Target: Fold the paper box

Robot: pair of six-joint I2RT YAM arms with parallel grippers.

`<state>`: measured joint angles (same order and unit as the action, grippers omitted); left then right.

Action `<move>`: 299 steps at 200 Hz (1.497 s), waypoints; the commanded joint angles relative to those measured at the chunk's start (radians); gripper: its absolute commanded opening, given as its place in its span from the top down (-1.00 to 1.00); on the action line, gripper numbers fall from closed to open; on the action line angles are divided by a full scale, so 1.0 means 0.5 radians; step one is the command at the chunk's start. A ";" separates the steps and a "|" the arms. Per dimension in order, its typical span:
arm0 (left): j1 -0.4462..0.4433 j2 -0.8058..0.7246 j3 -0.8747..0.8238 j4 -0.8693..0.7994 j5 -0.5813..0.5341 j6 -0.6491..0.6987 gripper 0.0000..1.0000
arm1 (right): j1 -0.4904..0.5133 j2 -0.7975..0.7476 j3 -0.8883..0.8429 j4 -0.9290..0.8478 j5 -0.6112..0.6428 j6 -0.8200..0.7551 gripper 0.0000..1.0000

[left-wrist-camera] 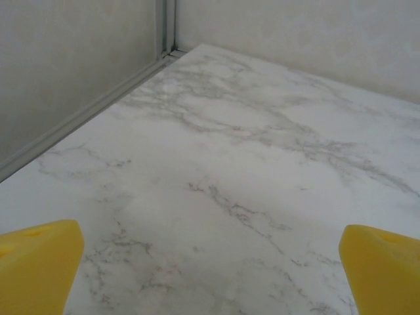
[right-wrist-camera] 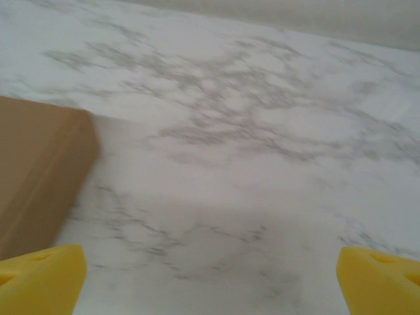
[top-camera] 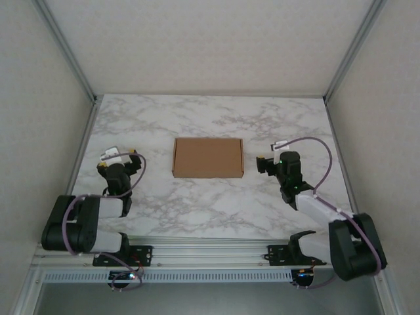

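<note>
left gripper (top-camera: 122, 157) hangs wide and empty near the table's (top-camera: 216, 210) left edge. the paper box (top-camera: 208, 157) lies closed at the table's middle, seemingly folded; any last press should land flat on its lid. right gripper (top-camera: 264, 163), wide too, hovers near its right side; nothing intervenes.

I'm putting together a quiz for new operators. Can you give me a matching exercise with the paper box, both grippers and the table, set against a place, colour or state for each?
Things:
1. paper box
2. left gripper
3. right gripper
4. table

Descriptions:
A. marbled white and grey
B. open, to the right of the box
C. brown, lying mid-table
D. open, to the left of the box

Pairs: 1-C, 2-D, 3-B, 4-A
</note>
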<state>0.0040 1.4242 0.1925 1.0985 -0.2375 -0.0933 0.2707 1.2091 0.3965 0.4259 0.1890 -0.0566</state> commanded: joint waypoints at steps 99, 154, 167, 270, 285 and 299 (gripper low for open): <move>0.078 0.228 0.064 0.392 0.352 0.076 -0.99 | -0.419 0.663 0.009 0.779 -0.265 0.144 -0.97; 0.078 0.224 0.058 0.400 0.352 0.076 -0.99 | -0.401 0.662 0.002 0.790 -0.228 0.129 -0.98; 0.078 0.225 0.058 0.401 0.352 0.076 -0.99 | -0.397 0.662 0.001 0.790 -0.227 0.129 -0.98; 0.079 0.223 0.061 0.401 0.352 0.076 -0.99 | -0.401 0.662 0.005 0.786 -0.235 0.127 -0.98; 0.079 0.223 0.058 0.402 0.352 0.076 -0.99 | -0.400 0.662 0.005 0.786 -0.236 0.126 -0.98; 0.078 0.224 0.059 0.399 0.352 0.076 -0.99 | -0.401 0.662 0.006 0.785 -0.235 0.126 -0.98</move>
<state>0.0372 1.5372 0.2134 1.2610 -0.0734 -0.0624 0.0643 1.5440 0.3939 0.8009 0.0746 0.0006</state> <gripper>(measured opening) 0.994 0.990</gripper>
